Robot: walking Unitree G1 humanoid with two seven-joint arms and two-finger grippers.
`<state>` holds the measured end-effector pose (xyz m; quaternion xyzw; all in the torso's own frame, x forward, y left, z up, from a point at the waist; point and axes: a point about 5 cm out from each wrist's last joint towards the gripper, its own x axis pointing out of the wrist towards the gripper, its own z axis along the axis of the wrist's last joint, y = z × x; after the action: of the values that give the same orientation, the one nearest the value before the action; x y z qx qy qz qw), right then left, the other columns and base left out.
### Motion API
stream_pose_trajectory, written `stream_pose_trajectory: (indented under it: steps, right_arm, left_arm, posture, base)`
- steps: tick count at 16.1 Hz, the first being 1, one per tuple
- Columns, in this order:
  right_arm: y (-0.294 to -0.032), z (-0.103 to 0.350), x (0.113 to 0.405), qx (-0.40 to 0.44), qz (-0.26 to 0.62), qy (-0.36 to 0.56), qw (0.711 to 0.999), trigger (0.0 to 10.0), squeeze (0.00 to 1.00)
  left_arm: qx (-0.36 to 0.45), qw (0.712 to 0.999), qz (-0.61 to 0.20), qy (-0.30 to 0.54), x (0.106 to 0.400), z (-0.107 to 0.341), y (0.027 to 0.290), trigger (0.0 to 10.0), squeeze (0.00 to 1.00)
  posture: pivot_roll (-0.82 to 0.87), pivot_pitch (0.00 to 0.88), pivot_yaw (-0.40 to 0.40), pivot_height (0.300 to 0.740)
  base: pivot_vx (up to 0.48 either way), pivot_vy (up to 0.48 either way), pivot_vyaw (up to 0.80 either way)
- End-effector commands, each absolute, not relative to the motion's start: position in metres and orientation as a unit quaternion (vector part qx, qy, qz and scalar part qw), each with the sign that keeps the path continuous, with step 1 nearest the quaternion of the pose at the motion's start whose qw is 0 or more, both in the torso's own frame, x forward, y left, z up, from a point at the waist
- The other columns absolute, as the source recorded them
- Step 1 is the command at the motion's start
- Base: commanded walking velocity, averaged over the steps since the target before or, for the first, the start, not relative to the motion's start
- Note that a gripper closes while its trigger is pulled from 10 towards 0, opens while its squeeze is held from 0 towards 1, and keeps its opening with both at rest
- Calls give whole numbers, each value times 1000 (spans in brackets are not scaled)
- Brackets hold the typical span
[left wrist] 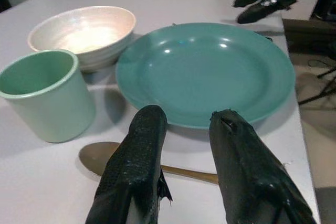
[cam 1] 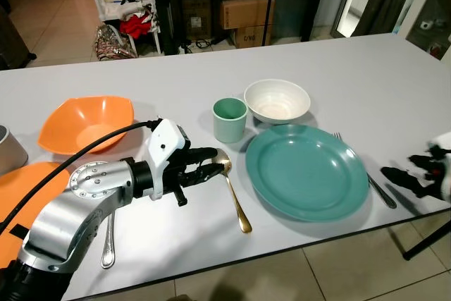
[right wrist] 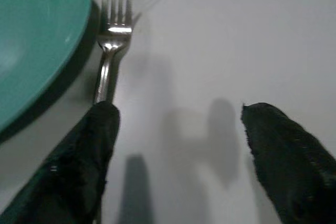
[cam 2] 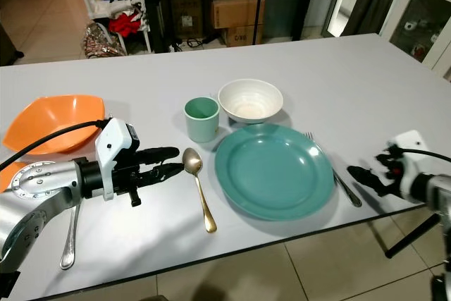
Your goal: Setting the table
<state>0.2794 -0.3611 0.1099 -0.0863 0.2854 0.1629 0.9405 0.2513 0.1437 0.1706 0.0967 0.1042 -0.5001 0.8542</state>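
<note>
Your place setting looks nearly done.
Round teal plate (cam 1: 306, 170), gold spoon (cam 1: 233, 188) and steel fork (right wrist: 108, 51) are laid; left gripper (cam 2: 173, 161) and right gripper (right wrist: 178, 161) seem open, empty.

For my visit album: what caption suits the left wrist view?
Open left gripper hovering over a gold metal spoon, beside a round teal plate.

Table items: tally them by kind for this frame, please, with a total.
Bowls: 2, orange bowl and white bowl
Plates: 2, teal plate and orange plate
Cups: 2, green cup and grey cup
Spoons: 2, gold spoon and silver spoon
Forks: 1, fork
Total: 9
</note>
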Motion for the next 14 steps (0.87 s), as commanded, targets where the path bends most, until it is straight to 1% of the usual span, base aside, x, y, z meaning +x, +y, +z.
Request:
stream_pose_trajectory:
  steps: [1,3,4,5,9,14]
  right_arm:
    - [-360,113,283,-92,162,281,942,0,0]
    - [-354,112,290,-83,161,273,945,0,0]
    - [-349,111,294,-82,160,271,946,9020,0]
    - [-347,110,297,-84,159,270,946,10000,0]
    - [-335,108,307,-80,161,267,947,10000,0]
    - [-322,104,312,-80,189,267,942,10000,0]
  left_arm:
    - [107,854,-501,94,252,179,146,10000,0]
    - [110,853,-501,95,252,183,148,10000,0]
    - [112,852,-502,98,250,183,149,10000,0]
    - [113,851,-502,100,249,183,150,10000,0]
    - [113,846,-506,119,241,182,154,10000,0]
    - [120,846,-504,128,237,181,157,10000,0]
  posture:
    - [18,25,49,740]
    - [35,46,53,740]
    - [43,52,55,740]
    - [48,60,53,740]
    - [72,90,49,740]
    - [80,98,44,740]
  base:
    - [0,0,0]
    - [0,0,0]
    - [0,0,0]
    - [0,0,0]
    - [0,0,0]
    - [0,0,0]
